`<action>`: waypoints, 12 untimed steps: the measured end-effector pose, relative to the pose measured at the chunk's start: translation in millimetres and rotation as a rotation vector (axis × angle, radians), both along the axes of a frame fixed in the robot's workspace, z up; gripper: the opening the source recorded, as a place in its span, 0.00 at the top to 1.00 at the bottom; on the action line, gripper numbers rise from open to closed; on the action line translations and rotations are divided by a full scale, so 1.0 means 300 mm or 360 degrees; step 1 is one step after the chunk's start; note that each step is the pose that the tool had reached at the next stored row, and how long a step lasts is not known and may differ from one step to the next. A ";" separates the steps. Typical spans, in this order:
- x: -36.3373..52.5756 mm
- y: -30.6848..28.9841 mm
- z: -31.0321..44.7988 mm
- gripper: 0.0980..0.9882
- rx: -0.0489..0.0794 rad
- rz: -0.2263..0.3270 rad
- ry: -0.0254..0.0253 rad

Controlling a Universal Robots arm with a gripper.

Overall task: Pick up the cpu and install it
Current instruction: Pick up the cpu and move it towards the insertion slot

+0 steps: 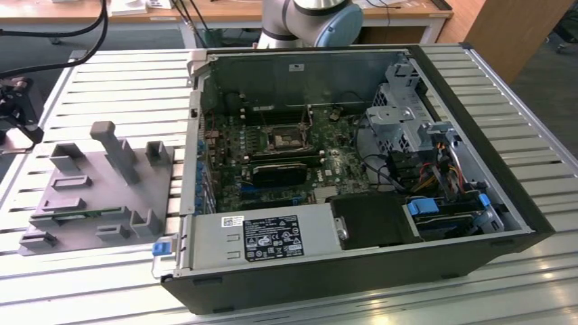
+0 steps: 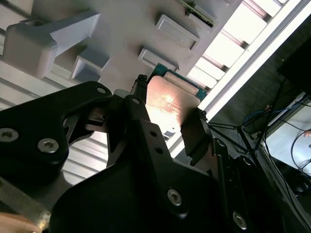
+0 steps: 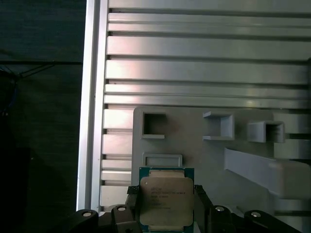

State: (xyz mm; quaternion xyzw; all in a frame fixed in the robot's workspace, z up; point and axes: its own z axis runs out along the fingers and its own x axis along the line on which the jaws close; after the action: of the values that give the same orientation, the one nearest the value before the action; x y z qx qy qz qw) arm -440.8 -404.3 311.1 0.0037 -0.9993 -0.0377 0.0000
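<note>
Cpu (image 3: 166,200): small flat square chip with silver-grey metal lid, faint print on top, thin green board edge around it. Clamped between black fingers (image 3: 199,196) of gripper (image 3: 166,213), one finger on each of two opposite edges. Lid lies flat and square to first wrist view. In second wrist view it catches warm glare. Held at the exterior view's left, by edge of grey fixture plate (image 3: 194,141). Cannot tell whether it touches plate.

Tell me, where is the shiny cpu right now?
In both wrist views the cpu sits clamped between the gripper's fingers, over the grey fixture near the slatted table's edge.
</note>
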 end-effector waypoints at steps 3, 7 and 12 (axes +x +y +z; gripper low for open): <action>0.000 0.001 0.005 0.51 0.0000 0.0000 0.00001; 0.000 0.003 0.014 0.51 0.0000 0.0000 0.00001; 0.000 0.005 0.026 0.51 0.0000 0.0000 0.00002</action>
State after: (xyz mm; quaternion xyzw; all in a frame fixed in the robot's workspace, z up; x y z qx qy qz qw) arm -440.8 -402.9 319.0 0.0037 -0.9993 -0.0377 0.0001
